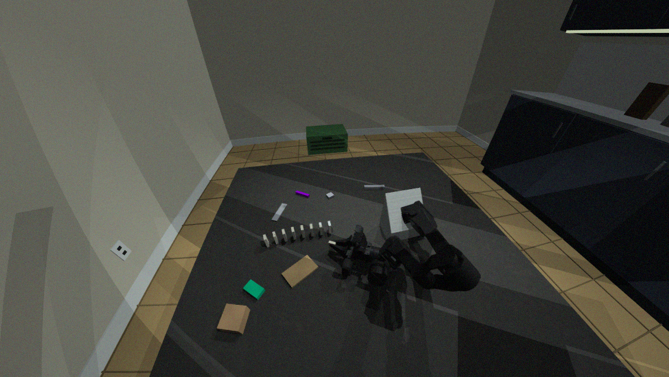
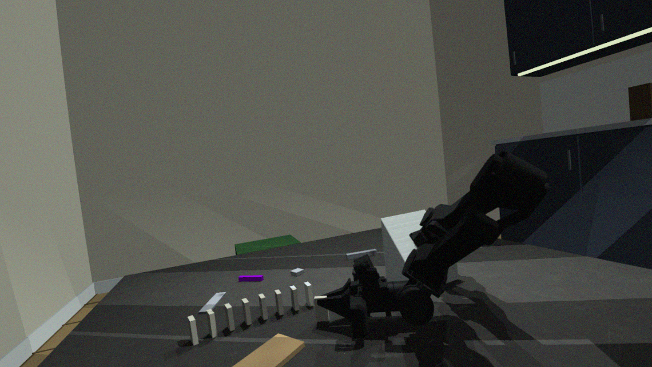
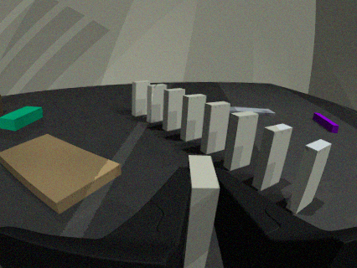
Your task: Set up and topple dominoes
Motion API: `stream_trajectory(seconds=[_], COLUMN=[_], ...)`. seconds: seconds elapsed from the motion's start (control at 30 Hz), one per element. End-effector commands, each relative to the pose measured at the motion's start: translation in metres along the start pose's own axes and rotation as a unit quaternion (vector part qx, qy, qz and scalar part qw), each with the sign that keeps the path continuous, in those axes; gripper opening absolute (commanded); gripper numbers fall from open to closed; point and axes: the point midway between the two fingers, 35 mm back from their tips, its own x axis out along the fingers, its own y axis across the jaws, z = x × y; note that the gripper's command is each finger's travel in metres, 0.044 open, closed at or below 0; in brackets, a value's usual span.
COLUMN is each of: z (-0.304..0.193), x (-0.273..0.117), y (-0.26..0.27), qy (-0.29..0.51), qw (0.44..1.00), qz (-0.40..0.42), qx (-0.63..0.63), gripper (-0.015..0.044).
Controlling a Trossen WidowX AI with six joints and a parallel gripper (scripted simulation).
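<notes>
Several off-white dominoes stand upright in a gently curved row; the left-end domino (image 1: 266,240) (image 2: 193,330) (image 3: 140,98) and the right-end domino (image 1: 329,228) (image 2: 309,294) (image 3: 311,176) are clear in view. My gripper (image 1: 331,245) (image 2: 318,300) (image 3: 199,177) is shut on another domino (image 2: 322,314) (image 3: 203,213), upright between the fingertips, low at the table by the row's right end. It stands apart from the row, on the side of the tan board. The fingers hide part of it; whether its base bears on the table is hard to tell.
A tan board (image 1: 299,270) (image 2: 273,348) (image 3: 59,172) lies in front of the row. A green block (image 1: 253,289) (image 3: 22,118) and a tan block (image 1: 233,318) lie beyond. Behind are a grey strip (image 1: 279,212) (image 2: 213,302) and a purple bar (image 1: 302,194) (image 2: 250,278).
</notes>
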Motion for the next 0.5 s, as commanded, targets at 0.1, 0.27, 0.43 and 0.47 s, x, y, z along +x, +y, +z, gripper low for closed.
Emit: stream_trajectory(seconds=[0.1,0.27,0.43,0.47], z=[0.0003,0.0003,0.0017,0.0058], x=[0.0002,0.0002,0.0003,0.0006], y=[0.0013,0.0013,0.0014,0.0017], qy=[-0.002,-0.002,-0.002,-0.002], qw=[1.0,1.0,1.0,1.0], qz=[0.001,0.001,0.001,0.001], qx=[0.004,0.004,0.004,0.004], gripper=[0.0187,0.0318,0.044,0.044])
